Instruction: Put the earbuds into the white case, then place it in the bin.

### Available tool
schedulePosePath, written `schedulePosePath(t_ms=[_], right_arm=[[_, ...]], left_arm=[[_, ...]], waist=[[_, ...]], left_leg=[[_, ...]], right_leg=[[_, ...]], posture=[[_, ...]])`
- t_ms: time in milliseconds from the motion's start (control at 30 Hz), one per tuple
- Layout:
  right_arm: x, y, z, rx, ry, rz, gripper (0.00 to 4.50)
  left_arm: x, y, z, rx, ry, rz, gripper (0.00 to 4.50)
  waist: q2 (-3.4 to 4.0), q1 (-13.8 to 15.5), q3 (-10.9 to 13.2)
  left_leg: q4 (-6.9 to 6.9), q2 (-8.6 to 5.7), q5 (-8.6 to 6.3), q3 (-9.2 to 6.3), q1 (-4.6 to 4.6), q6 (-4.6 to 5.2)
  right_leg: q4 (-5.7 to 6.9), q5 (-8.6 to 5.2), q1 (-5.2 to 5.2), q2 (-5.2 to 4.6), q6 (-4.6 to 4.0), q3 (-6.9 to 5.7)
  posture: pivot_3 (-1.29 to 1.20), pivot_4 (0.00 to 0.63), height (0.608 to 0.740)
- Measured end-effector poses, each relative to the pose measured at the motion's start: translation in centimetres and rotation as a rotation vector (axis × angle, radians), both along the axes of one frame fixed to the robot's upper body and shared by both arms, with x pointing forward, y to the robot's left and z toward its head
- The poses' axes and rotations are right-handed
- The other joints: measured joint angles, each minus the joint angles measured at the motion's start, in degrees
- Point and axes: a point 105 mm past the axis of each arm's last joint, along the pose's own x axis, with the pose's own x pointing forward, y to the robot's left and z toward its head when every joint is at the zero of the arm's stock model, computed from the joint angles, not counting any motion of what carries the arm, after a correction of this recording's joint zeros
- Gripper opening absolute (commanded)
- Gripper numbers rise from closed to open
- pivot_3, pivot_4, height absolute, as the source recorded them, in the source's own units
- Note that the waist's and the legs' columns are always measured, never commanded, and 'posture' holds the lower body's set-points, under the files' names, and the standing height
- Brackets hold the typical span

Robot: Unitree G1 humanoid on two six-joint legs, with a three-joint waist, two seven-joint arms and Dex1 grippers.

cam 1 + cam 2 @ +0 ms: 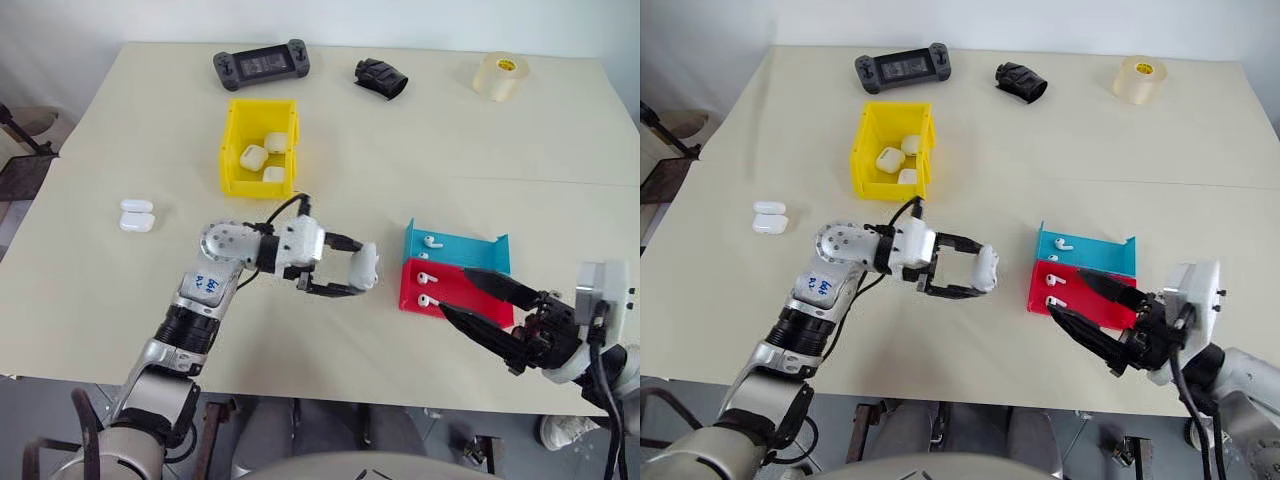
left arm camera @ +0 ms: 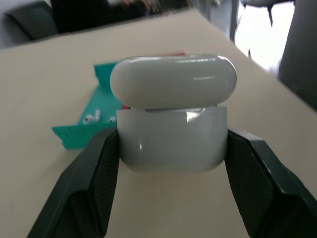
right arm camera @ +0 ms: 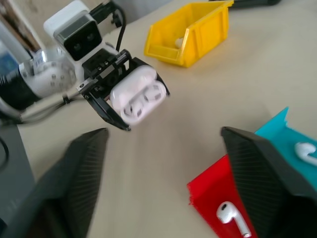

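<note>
The cream tabletop point(image 1: 400, 160) is matte and smooth, with a seam running across its right half. Its near edge lies just under both arms, and a broad bare stretch opens between the bin point(image 1: 260, 147) and the trays, and again along the left side toward the left edge.

The bin is bright yellow moulded plastic, rectangular with high walls, standing left of centre toward the far edge; three glossy white cases lie inside it. One more white case sits open near the left edge. Along the far edge are a dark game controller point(image 1: 260, 65), a crumpled black object point(image 1: 381, 78) and a translucent tape roll point(image 1: 500, 75).

Right of centre, toward the near edge, a shallow teal tray point(image 1: 470, 250) and a red tray point(image 1: 455, 290) lie side by side, touching. The earbuds point(image 1: 430, 241) are tiny, glossy and white with short stems: two in the teal tray, two in the red.

The left gripper point(image 1: 352, 272) reaches level toward the trays over open tabletop, its black fingers clamped on the flat sides of the white case point(image 2: 171, 114), a rounded glossy shell with its hinged lid raised; the right wrist view shows the two sockets inside.

The right gripper point(image 1: 462, 291) hangs over the near-right part of the tabletop with its tapered black fingers spread wide apart and nothing between them, the tips above the red tray.
</note>
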Motion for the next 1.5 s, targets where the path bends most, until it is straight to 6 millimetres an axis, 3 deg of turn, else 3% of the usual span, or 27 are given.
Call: schedulePosePath(t_ms=[133, 267, 467, 633, 833, 1133, 1267, 1367, 1500], right_arm=[[1.0, 2.8, 1.4, -0.009, -0.093, 0.079, 1.42], [2.2, 5.0, 0.9, -0.062, -0.085, 0.111, 0.02], [3.3, 6.9, -0.2, -0.122, -0.055, 0.133, 0.02], [3.8, 8.2, 0.5, -0.116, -0.073, 0.163, 0.02], [3.6, 6.7, -1.7, -0.179, 0.008, 0.134, 0.02], [3.2, 5.3, -1.7, -0.125, -0.038, 0.138, 0.02], [3.0, 3.6, -2.9, -0.034, -0.027, 0.074, 0.02], [2.6, 2.1, -2.2, -0.04, -0.096, 0.021, 0.57], [2.9, -0.9, -0.2, -0.067, -0.281, -0.162, 1.88]], left_arm=[[-0.2, -1.2, 0.3, 0.053, -0.033, -0.025, 2.78], [-0.3, -1.2, 0.3, 0.086, -0.033, -0.017, 2.78], [-0.2, -1.4, 1.0, 0.108, -0.07, -0.01, 2.78], [-0.3, -1.4, 0.8, 0.124, -0.067, -0.007, 2.78], [-0.5, -1.5, 1.1, 0.069, -0.041, -0.007, 2.78], [-0.4, -0.8, 1.3, -0.049, 0.025, 0.014, 2.78], [1.4, 0.3, 4.5, -0.322, 0.053, 0.198, 2.78], [3.7, 2.5, 6.1, -0.443, 0.056, 0.426, 2.78], [7.0, 6.9, 6.3, -0.568, 0.054, 0.825, 2.78]], waist=[[0.0, 0.0, 0.0], [-0.01, 0.1, 0.0], [-0.02, 0.2, 0.0], [-0.02, 0.1, 0.0], [-0.04, 0.3, 0.0], [-0.07, 0.1, 0.0], [-0.14, 0.3, 0.1], [-0.15, 0.2, 0.1], [-0.16, 0.1, 0.1]], left_leg=[[-0.03, 0.14, 0.0, -0.03, -0.01, -0.01], [0.0, 0.12, 0.0, -0.05, -0.08, -0.01], [-0.01, 0.09, 0.01, -0.15, -0.17, -0.02], [-0.03, 0.13, 0.01, -0.16, -0.19, -0.02], [0.04, 0.03, 0.0, -0.22, -0.3, 0.0], [0.04, 0.06, 0.01, -0.18, -0.26, -0.02], [0.12, 0.06, 0.01, -0.24, -0.31, -0.01], [0.11, 0.05, 0.01, -0.2, -0.23, -0.01], [0.01, 0.05, 0.03, -0.12, -0.09, -0.05]], right_leg=[[-0.01, 0.0, -0.03, -0.05, 0.0, 0.0], [0.0, 0.0, -0.07, -0.08, 0.0, -0.01], [-0.04, 0.0, -0.07, -0.09, 0.0, -0.09], [-0.03, 0.0, -0.14, -0.06, 0.0, -0.12], [0.17, 0.0, -0.15, -0.13, 0.01, -0.14], [0.27, 0.0, -0.17, -0.05, 0.0, -0.13], [0.29, 0.01, -0.16, -0.13, 0.03, -0.14], [0.29, 0.02, -0.13, -0.09, 0.05, -0.12], [0.39, 0.02, -0.13, -0.03, 0.04, -0.05]], posture=[[0.0, 0.15, 0.74], [0.0, 0.15, 0.74], [0.0, 0.15, 0.74], [0.0, 0.15, 0.74], [0.0, 0.15, 0.74], [0.0, 0.15, 0.74], [0.0, 0.15, 0.74], [0.0, 0.15, 0.74], [0.0, 0.15, 0.74]])
